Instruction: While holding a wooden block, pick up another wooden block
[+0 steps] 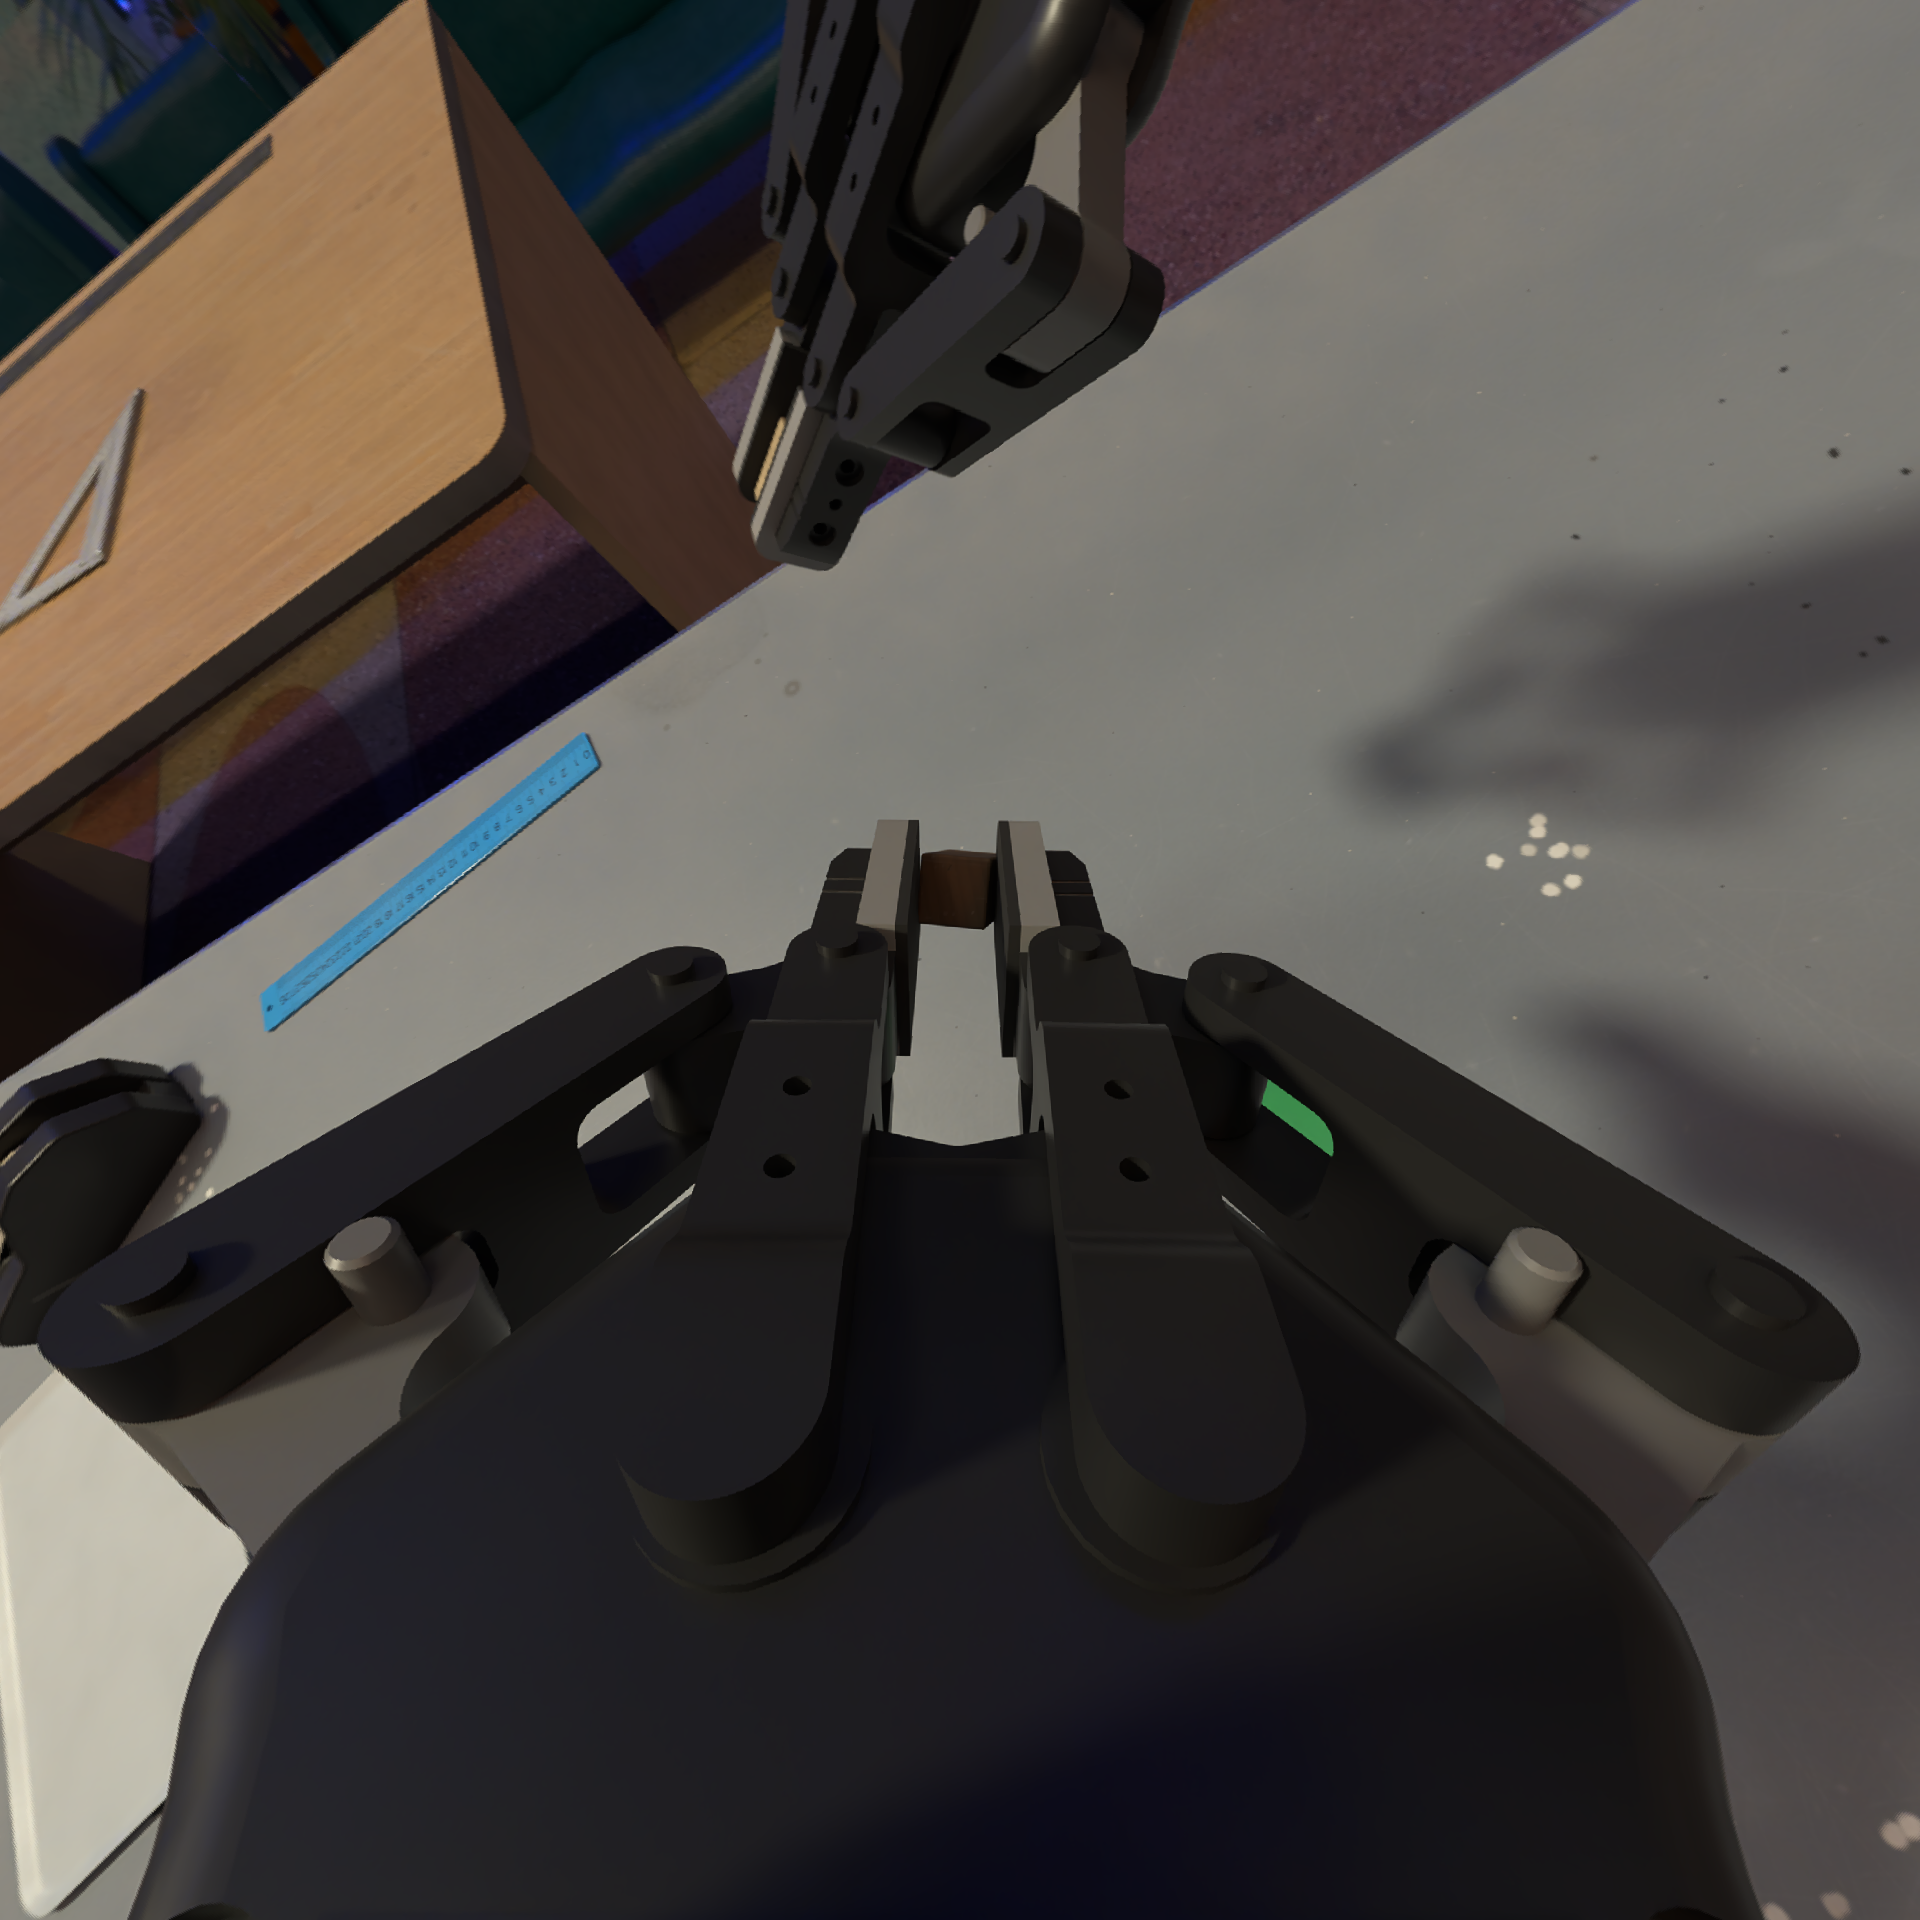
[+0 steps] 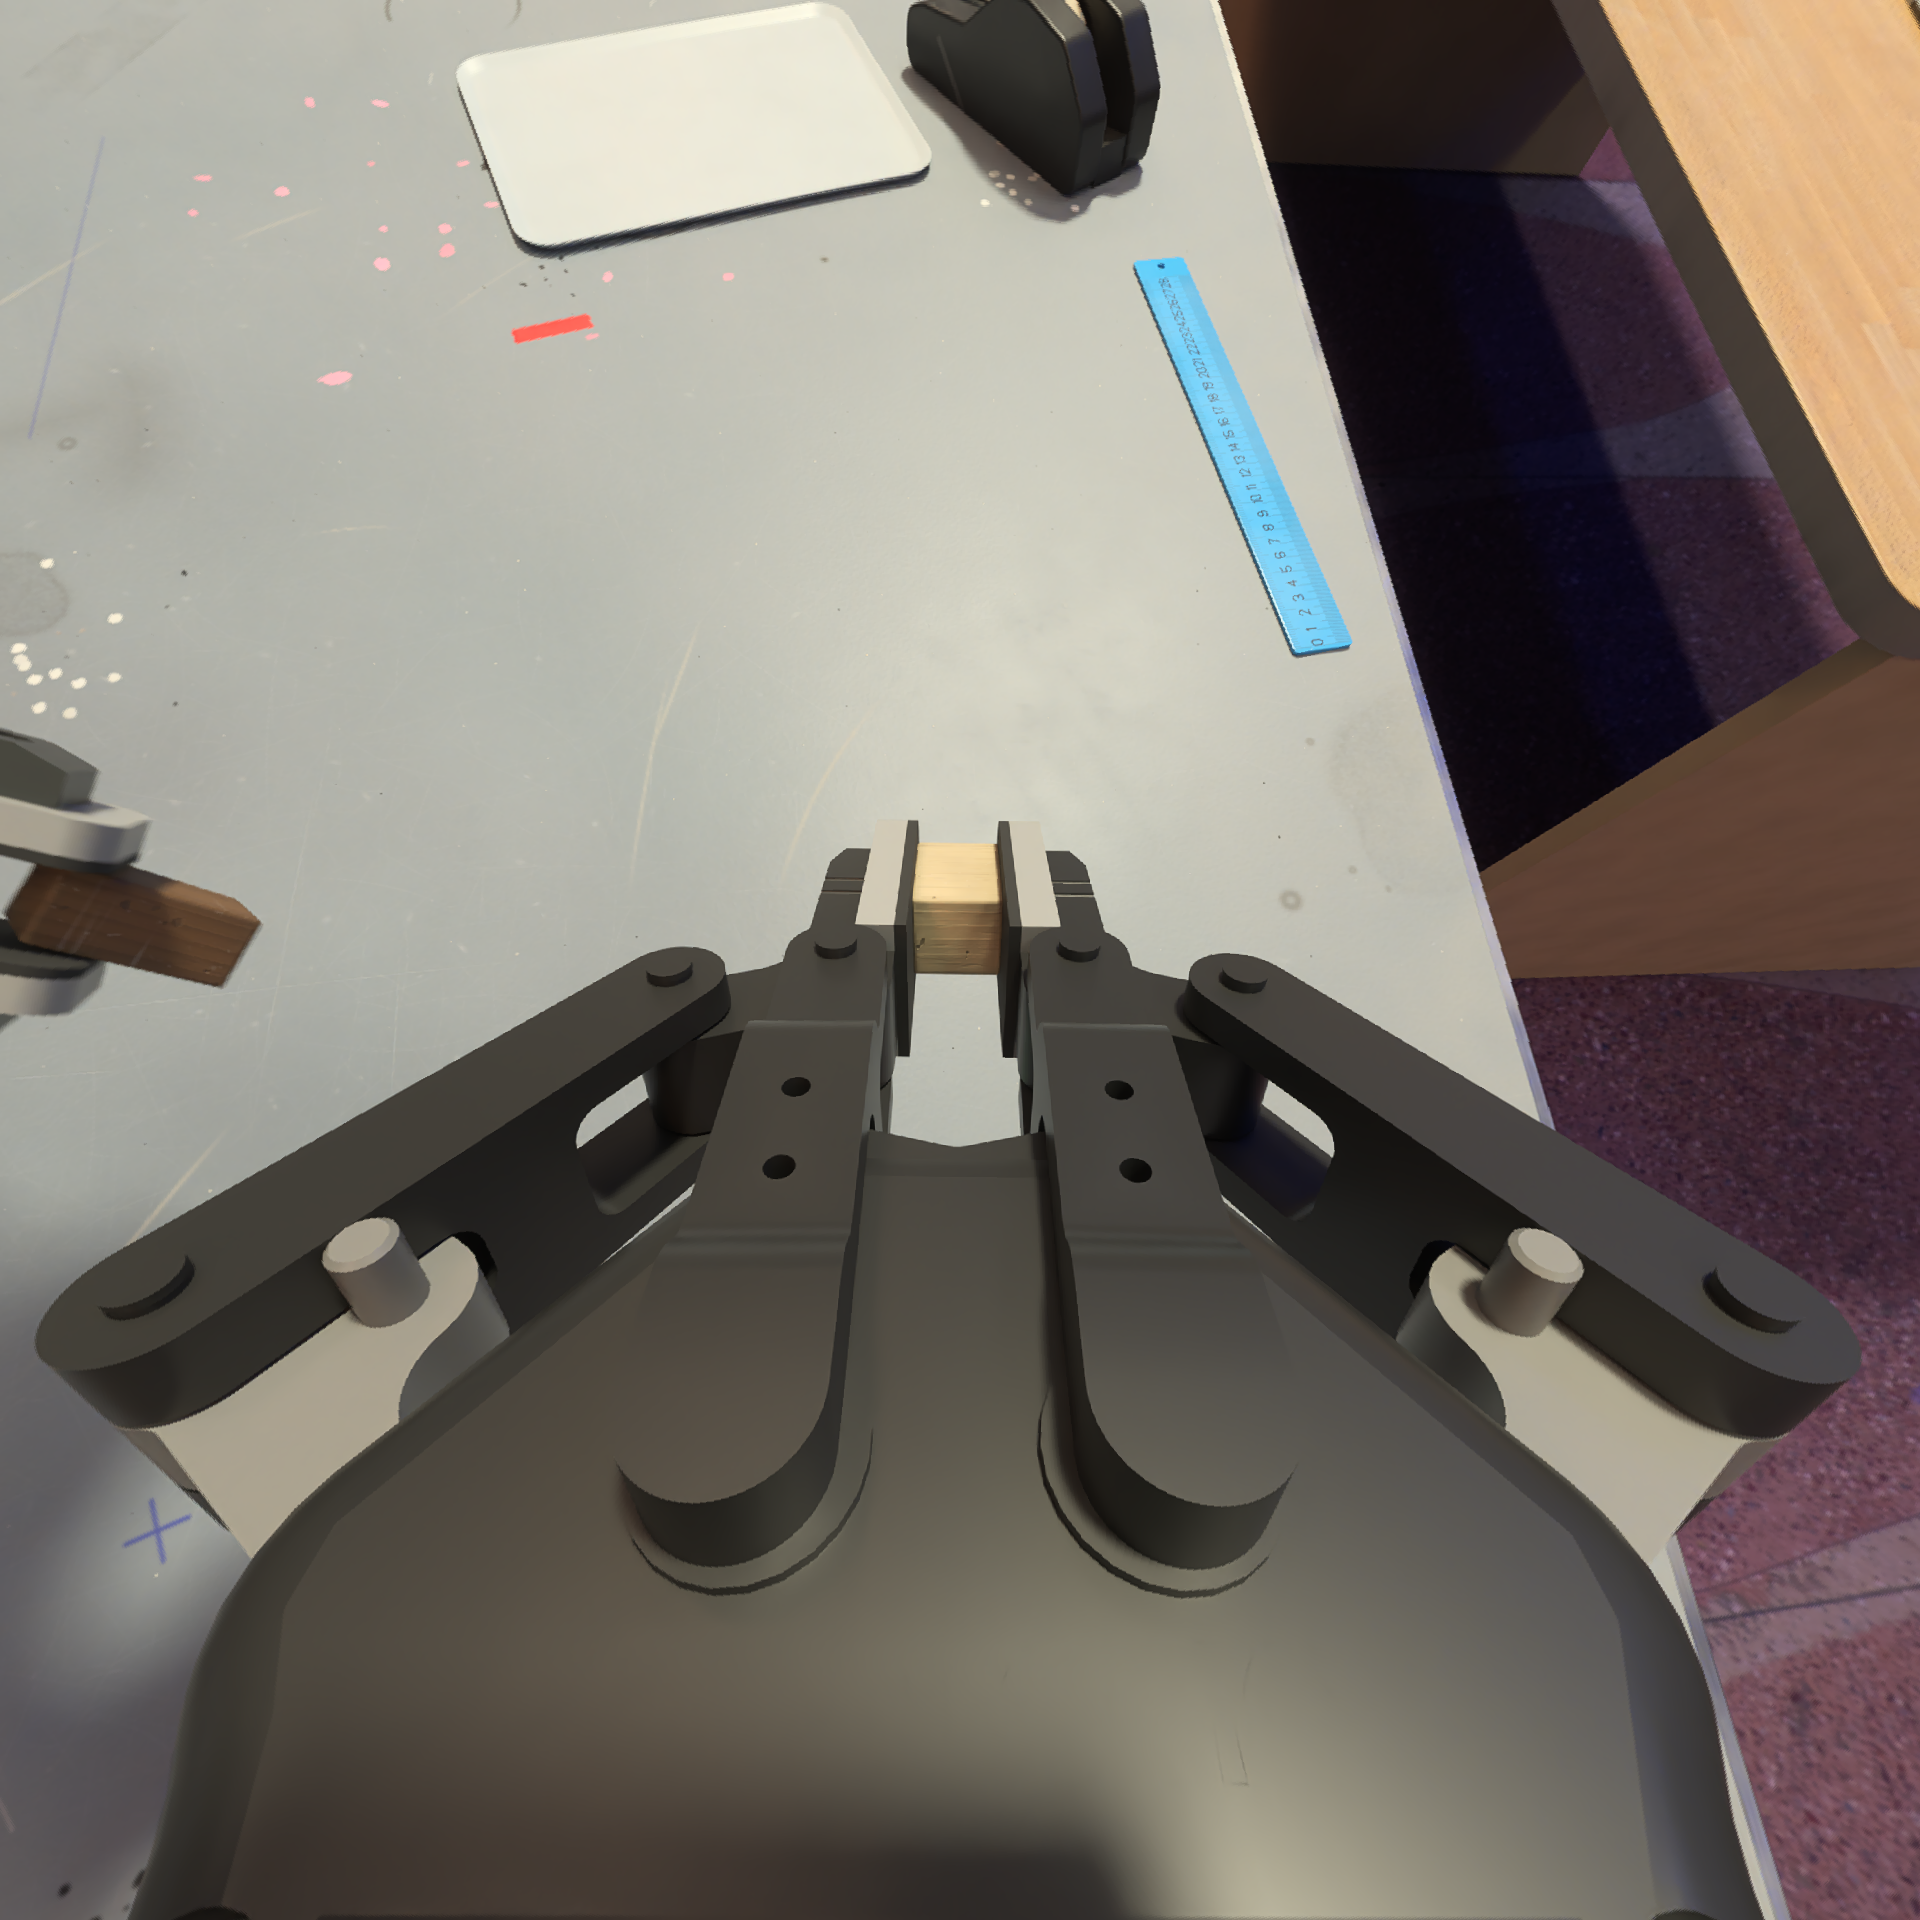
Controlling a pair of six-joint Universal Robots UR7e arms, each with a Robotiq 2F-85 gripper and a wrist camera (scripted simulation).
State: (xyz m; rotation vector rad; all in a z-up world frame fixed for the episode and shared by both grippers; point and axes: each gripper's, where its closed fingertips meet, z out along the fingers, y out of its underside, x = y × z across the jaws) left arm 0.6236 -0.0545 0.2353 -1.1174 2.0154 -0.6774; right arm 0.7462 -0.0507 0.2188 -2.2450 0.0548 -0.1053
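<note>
My left gripper (image 1: 958, 873) is shut on a dark brown wooden block (image 1: 954, 886), held between the pads above the grey table (image 1: 1143, 675). My right gripper (image 2: 956, 873) is shut on a light wooden block (image 2: 956, 907), also held above the table. In the right wrist view the dark block (image 2: 135, 923) shows at the left edge, sticking out of the left gripper's fingers (image 2: 62, 831). In the left wrist view the right gripper (image 1: 800, 488) hangs at the top centre near the table's far edge, with a sliver of the light block (image 1: 767, 457) between its fingers.
A blue ruler (image 2: 1242, 457) lies near the table's edge; it also shows in the left wrist view (image 1: 431, 883). A white tray (image 2: 691, 120) and a black holder (image 2: 1039, 88) stand at the far end. A wooden cabinet (image 1: 260, 416) stands beyond the table edge.
</note>
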